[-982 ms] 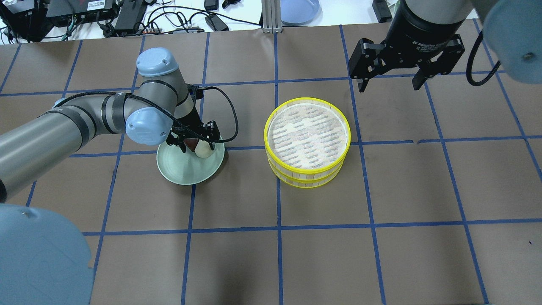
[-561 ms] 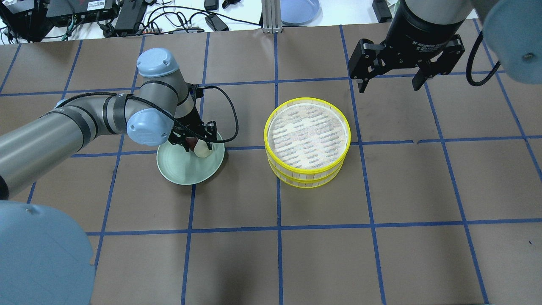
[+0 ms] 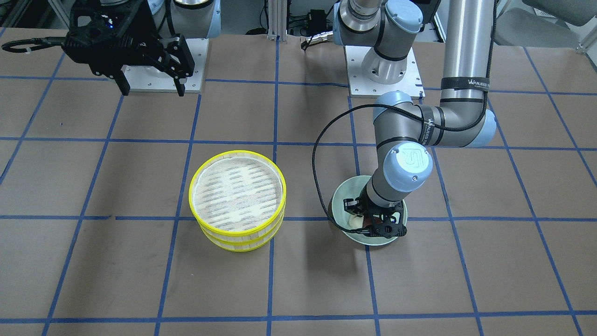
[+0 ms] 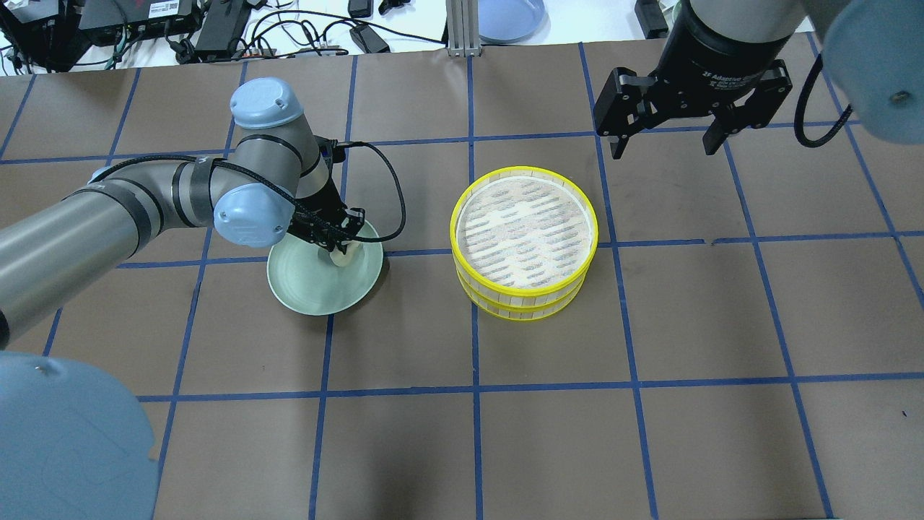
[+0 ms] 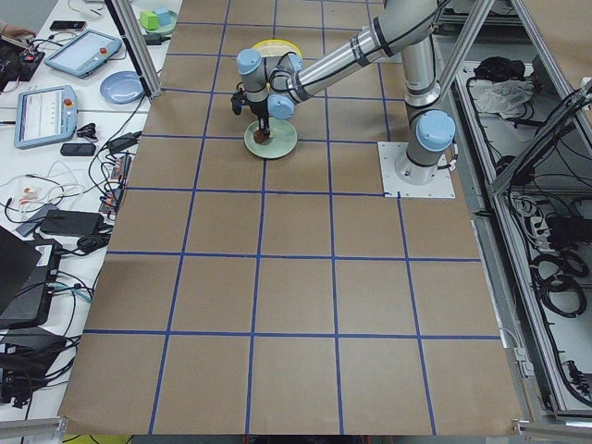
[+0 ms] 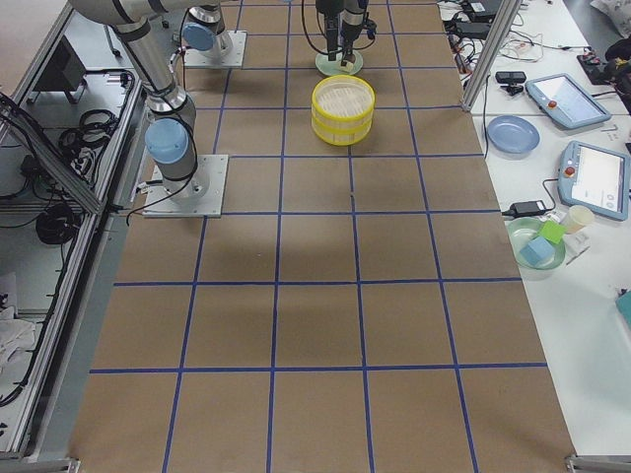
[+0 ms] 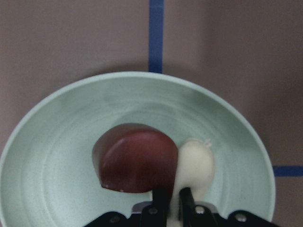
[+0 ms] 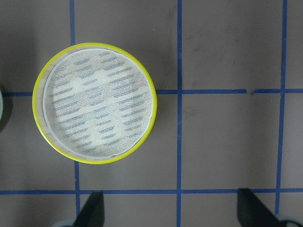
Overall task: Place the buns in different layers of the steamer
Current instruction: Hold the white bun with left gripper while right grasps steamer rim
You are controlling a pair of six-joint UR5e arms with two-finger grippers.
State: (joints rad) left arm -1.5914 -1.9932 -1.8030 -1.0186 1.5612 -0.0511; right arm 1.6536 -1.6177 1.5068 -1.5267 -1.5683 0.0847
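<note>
Brown gridded table (image 4: 548, 448), steamer layers (image 4: 523, 231), cluttered bench (image 6: 592, 325)

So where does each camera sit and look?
Front-facing: across the table, facing the robot, steeply down; both arms show.
Overhead: behind the robot's shoulders, looking forward and down; left claw at the plate, right claw open.
Exterior left: table's end; left arm nearest.
Exterior right: opposite end; right arm nearest.
Left wrist: looks down on the brown bun and white bun; claw tips show.
Right wrist: looks down on the steamer trays; claw tips show.
Shared: front-facing and overhead both show plate and trays.
</note>
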